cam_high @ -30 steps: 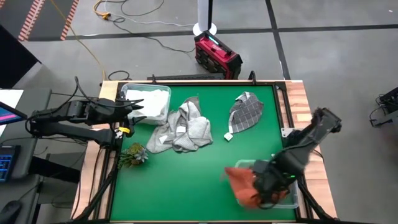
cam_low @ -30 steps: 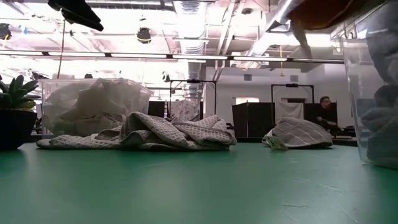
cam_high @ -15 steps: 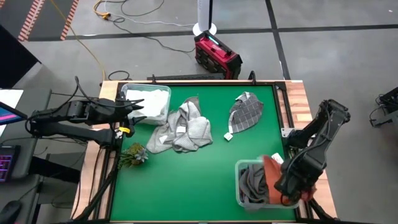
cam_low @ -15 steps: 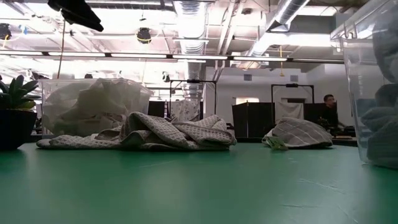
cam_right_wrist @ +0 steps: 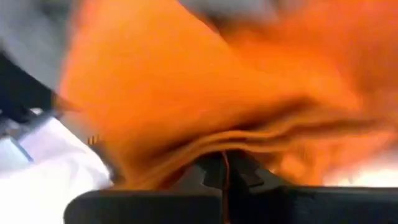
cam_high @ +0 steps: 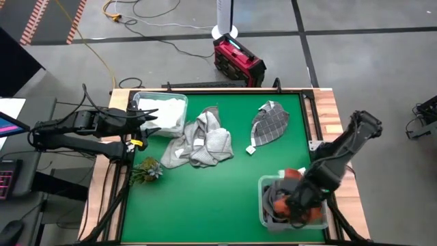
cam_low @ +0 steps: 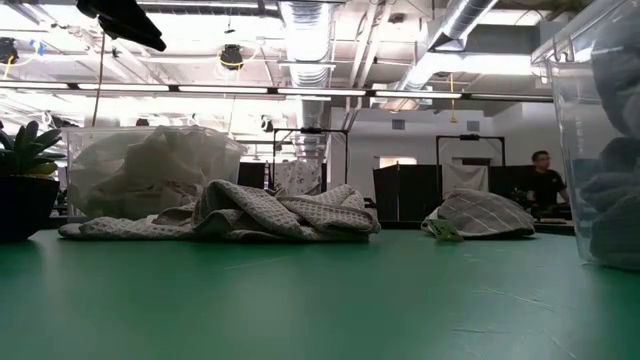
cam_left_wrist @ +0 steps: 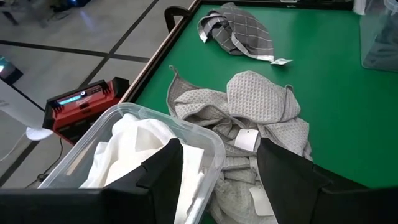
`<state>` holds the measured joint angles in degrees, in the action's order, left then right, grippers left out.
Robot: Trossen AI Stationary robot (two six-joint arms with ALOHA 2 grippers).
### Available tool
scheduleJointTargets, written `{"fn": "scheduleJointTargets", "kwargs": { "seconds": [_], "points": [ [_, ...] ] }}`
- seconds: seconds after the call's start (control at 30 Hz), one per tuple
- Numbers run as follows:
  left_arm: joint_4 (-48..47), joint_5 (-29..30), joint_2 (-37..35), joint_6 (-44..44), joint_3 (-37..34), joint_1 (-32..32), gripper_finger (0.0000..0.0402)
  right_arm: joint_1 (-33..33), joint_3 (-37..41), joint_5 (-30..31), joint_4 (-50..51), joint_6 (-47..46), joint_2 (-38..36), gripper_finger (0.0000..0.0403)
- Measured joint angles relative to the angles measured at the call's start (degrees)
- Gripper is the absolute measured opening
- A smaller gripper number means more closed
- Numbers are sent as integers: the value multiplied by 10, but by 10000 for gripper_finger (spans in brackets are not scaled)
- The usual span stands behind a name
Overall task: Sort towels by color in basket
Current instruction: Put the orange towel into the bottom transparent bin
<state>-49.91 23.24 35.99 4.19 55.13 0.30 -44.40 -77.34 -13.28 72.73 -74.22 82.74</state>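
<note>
My right gripper (cam_high: 291, 207) is above the clear bin (cam_high: 263, 183) at the table's near right, shut on the rust orange towel (cam_high: 293, 175), which fills the right wrist view (cam_right_wrist: 186, 93). A dark grey towel (cam_high: 273, 199) lies in the same bin. My left gripper (cam_left_wrist: 217, 174) hangs open over the far-left bin (cam_high: 140, 99) of white towels (cam_left_wrist: 134, 146). Light grey towels (cam_high: 201, 140) lie heaped on the green mat, and a grey checked towel (cam_high: 270, 125) lies flat at the far right. My right gripper pinches a thin edge of the rust orange towel (cam_right_wrist: 205, 149) between its two shut fingers. The fingers come from above and point steeply down. The towel lies crumpled in the bin under the gripper, against the dark grey towel.
A small green plant (cam_high: 147, 169) stands at the mat's left edge. A red case (cam_high: 237, 60) sits on the floor beyond the far edge. Bare green mat (cam_high: 205, 198) stretches across the table's near middle. A person (cam_low: 543, 180) shows in the room behind.
My right gripper has carried the rust orange towel from the bin's left side toward the table's right edge over the bin, then back and a little lower. The towel, which hung spread outside the bin's left wall, is now bunched inside.
</note>
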Motion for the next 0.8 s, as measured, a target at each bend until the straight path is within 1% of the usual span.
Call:
{"fn": "scheduleJointTargets", "kwargs": {
  "seconds": [0.07,0.13,0.27,0.4,0.53,0.63,0.8],
  "points": [
    [0,1,0,0,0,0,196,23,0,30,-24,45,17,20],
    [0,1,0,1,0,0,196,45,0,46,-25,75,40,20],
    [4,3,0,-6,0,0,196,83,0,46,-26,140,104,22],
    [2,4,0,-42,0,0,196,99,0,39,-33,183,146,32],
    [-5,4,0,-57,0,0,196,99,0,31,-30,176,153,35],
    [-7,4,0,-55,0,0,196,99,0,32,-30,164,143,35],
    [-7,4,0,-51,0,0,196,116,0,34,-29,153,117,37]
  ]
}}
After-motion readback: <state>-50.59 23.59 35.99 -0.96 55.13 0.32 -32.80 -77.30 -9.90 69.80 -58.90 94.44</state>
